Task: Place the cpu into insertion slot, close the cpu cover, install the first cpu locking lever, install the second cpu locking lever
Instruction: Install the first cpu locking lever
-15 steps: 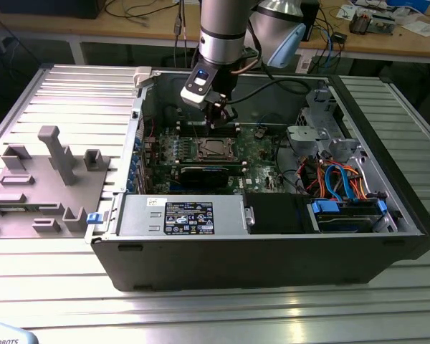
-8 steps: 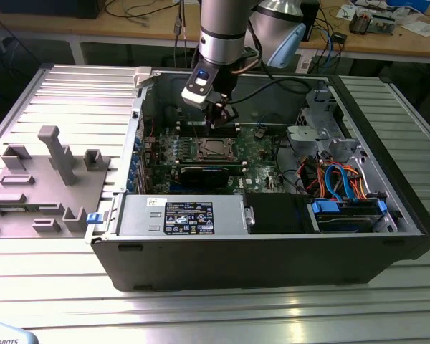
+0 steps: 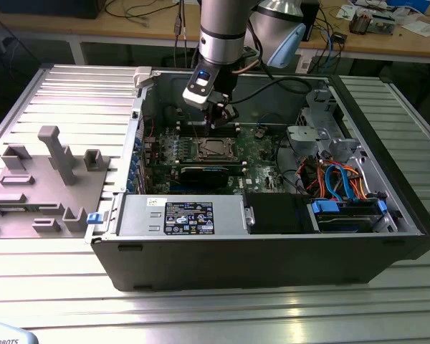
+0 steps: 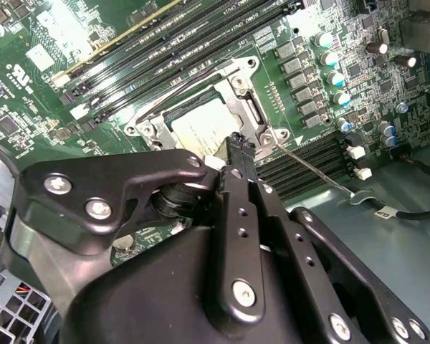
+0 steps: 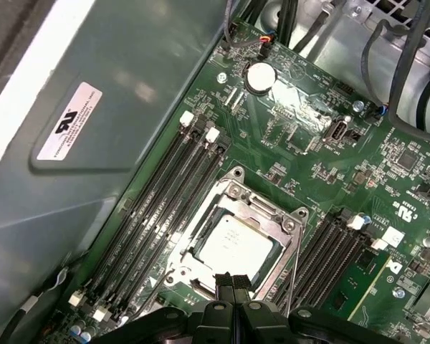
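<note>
The cpu (image 5: 233, 247) (image 4: 197, 125) lies flat in the insertion slot (image 3: 213, 149) on the green board. The cpu cover (image 5: 272, 215) (image 4: 249, 107) is folded down over it, and the chip's silver top shows through the window. A thin wire locking lever (image 4: 319, 170) juts out from the socket's corner over the memory slots, with its hooked end (image 4: 358, 195) free. Another thin lever (image 5: 295, 261) runs along the cover's side. My gripper (image 5: 233, 281) (image 4: 236, 143) (image 3: 221, 120) hovers just above the socket's edge, shut with nothing between its fingers.
Long black memory slots (image 5: 165, 193) flank the socket. The open case's walls (image 3: 140, 107) surround the board. A power supply (image 3: 179, 215) sits in front, and a drive cage with orange and blue cables (image 3: 337, 179) stands at the exterior view's right. Grey fixtures (image 3: 50, 165) stand outside the case.
</note>
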Action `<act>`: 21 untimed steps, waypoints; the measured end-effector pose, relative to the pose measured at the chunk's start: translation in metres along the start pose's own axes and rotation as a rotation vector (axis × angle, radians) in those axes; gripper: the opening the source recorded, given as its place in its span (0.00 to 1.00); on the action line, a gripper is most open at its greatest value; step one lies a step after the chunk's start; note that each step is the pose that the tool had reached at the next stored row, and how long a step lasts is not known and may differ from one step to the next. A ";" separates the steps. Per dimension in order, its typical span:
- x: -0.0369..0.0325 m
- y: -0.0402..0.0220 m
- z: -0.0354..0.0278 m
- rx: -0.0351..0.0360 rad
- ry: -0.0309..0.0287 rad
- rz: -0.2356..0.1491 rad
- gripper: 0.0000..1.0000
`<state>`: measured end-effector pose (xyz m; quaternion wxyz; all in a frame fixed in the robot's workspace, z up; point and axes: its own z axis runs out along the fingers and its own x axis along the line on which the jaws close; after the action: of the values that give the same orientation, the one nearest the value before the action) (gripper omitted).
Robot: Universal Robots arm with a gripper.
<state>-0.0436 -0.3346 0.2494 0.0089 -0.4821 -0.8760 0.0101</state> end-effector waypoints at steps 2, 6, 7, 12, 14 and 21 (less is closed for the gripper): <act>0.0000 0.0000 0.0000 0.0000 -0.0002 -0.007 0.11; 0.0000 0.0000 0.0000 0.0001 -0.0005 -0.021 0.11; 0.0000 0.0000 0.0000 0.0001 -0.0007 -0.028 0.11; 0.0000 0.0000 0.0000 0.0004 -0.0019 -0.073 0.11; 0.0000 0.0000 0.0000 0.0005 -0.0023 -0.088 0.11; 0.0000 0.0000 0.0000 0.0007 -0.0032 -0.122 0.11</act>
<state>-0.0436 -0.3346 0.2494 0.0082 -0.4277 -0.9038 0.0106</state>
